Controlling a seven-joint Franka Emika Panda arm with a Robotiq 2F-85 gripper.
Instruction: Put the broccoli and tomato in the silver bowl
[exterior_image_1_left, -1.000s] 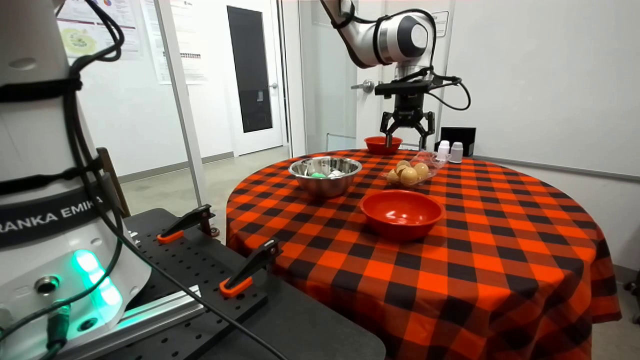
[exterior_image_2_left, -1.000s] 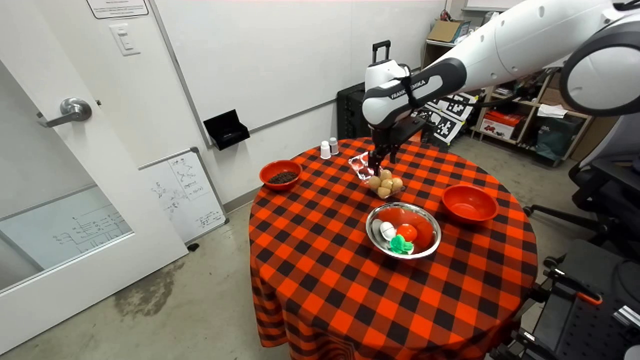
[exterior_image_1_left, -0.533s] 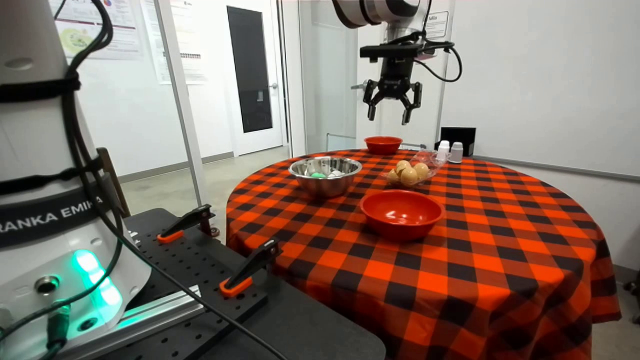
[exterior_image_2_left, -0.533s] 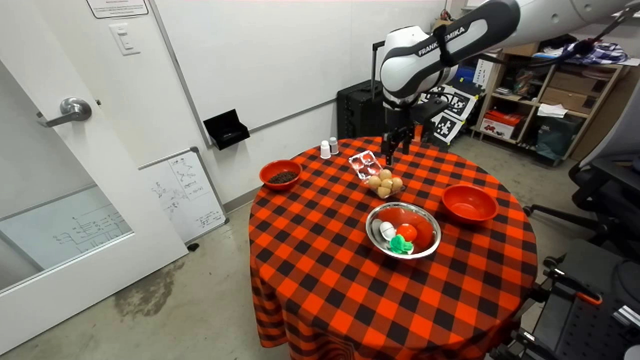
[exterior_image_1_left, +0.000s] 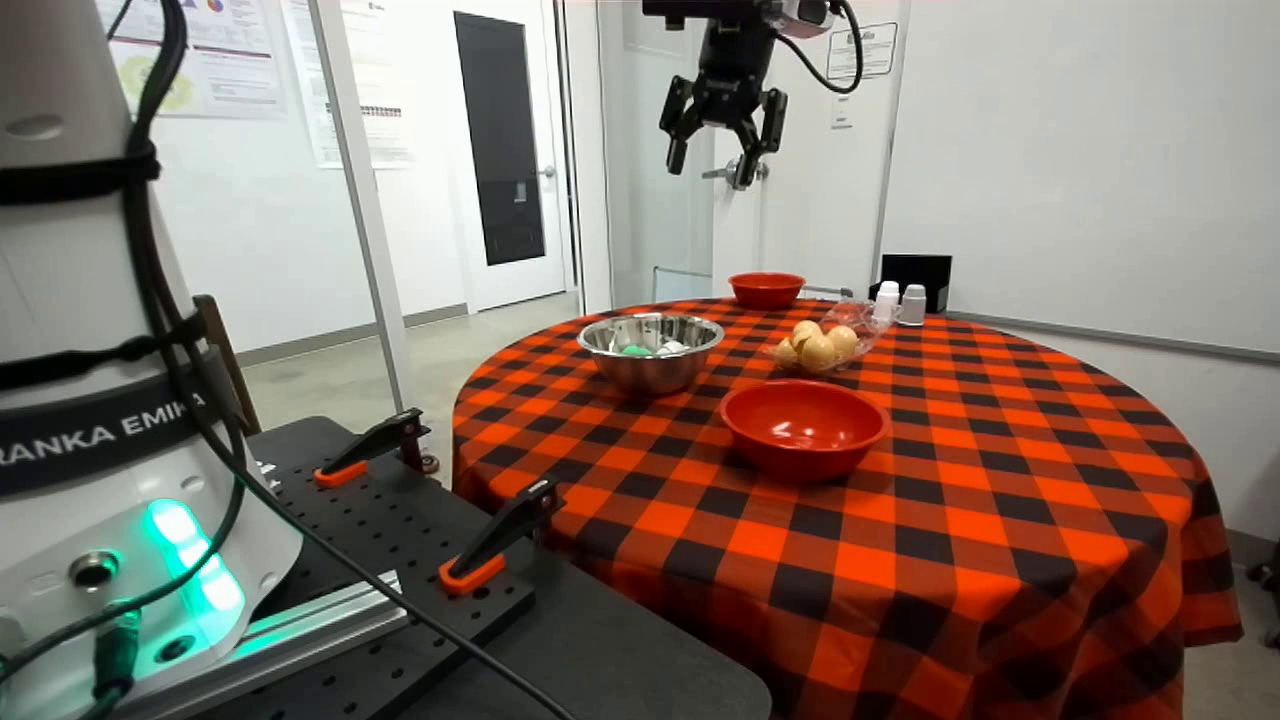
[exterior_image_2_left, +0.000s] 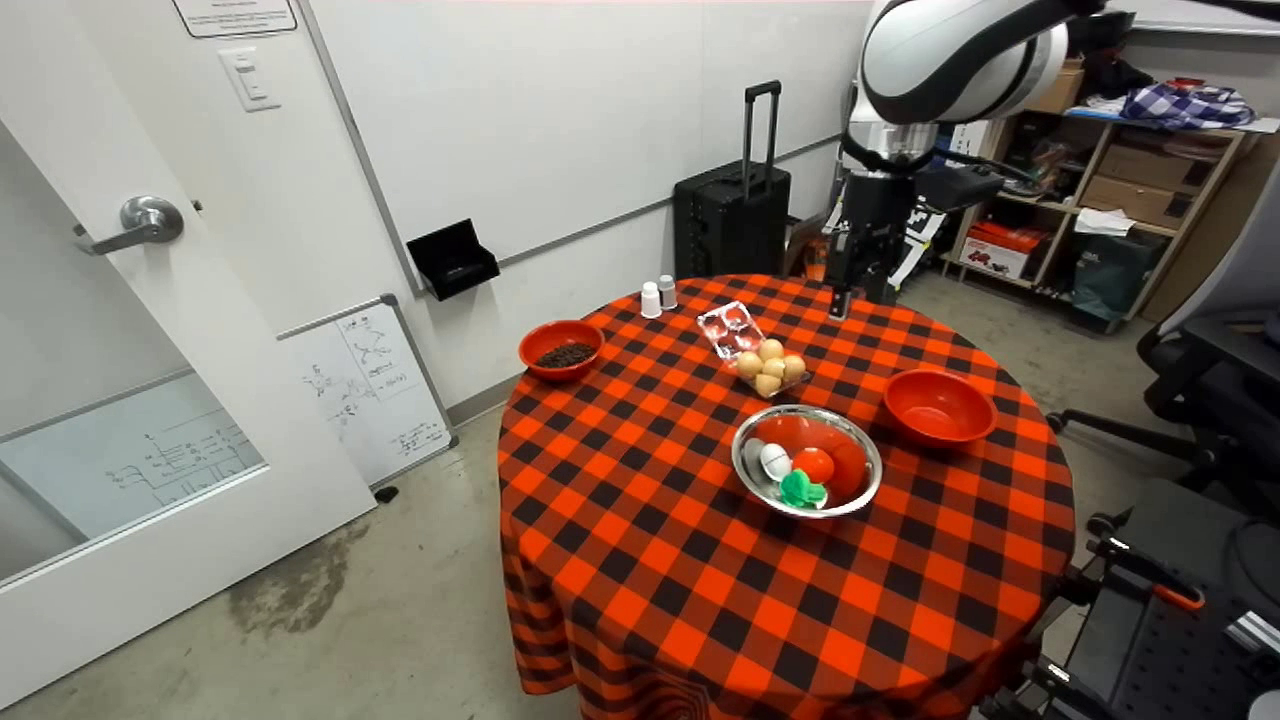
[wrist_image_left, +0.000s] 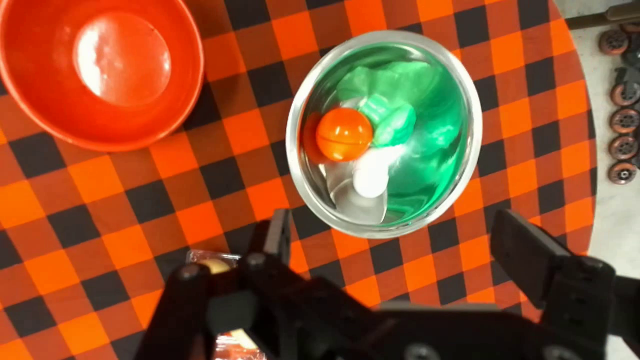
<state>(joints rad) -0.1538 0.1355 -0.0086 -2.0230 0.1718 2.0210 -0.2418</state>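
Tomato (wrist_image_left: 344, 134) and broccoli (wrist_image_left: 395, 127) both lie inside the silver bowl (exterior_image_1_left: 650, 378), near a white egg-shaped piece (wrist_image_left: 370, 181). Goal looks met; I judge only withdrawal remains. Hand (exterior_image_1_left: 709, 172) hangs well above the tabletop (exterior_image_2_left: 640, 540), fingers spread wide, nothing between them.

Main risk: undoing finished work. Should the hand dip toward the bowl, a spread finger could catch the wide rim and tip or drag it; low clearance plus sideways travel would be the cause. Bowl is probably light, and the checked cloth (exterior_image_1_left: 1000, 640) might slip along with it. Tomato, round and glossy, would likely roll first; broccoli, being lumpy, less so.

Distrust the shine: inner wall mirrors the broccoli in green patches larger than the floret. Anyone steering by the wrist view alone could misplace it and press a fingertip onto metal.

Nearby hazards: pale brown eggs (exterior_image_2_left: 770, 368) in an opened clear carton (exterior_image_2_left: 733, 328) close to the bowl; larger red bowl (exterior_image_2_left: 940, 405) also near. A low swing could bump either. Eggs may crack if real; cannot tell. Straight up before any turn looks safest.
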